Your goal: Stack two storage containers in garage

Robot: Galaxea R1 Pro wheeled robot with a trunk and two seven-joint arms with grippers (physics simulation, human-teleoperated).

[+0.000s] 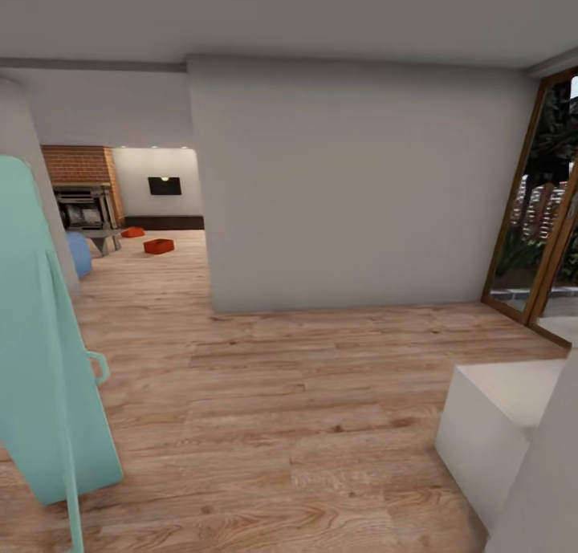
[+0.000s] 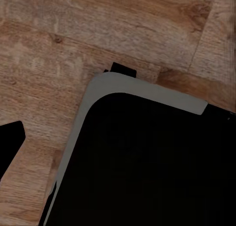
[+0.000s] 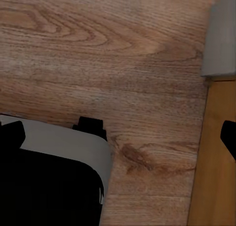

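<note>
1. In the left wrist view, a large black body panel with a pale grey rounded rim lies below the camera, and a dark fingertip pokes in at one edge.
2. In the right wrist view, a matching black panel with a pale grey rounded edge sits in one corner, and dark finger tips show at two opposite edges.
3. Both wrist cameras point straight down.
4. Neither view makes clear how far the jaws stand apart.

We see a grey partition wall ahead | a mint-green panel leaning at left | a white block at lower right | a dark wall screen on the far wall.
</note>
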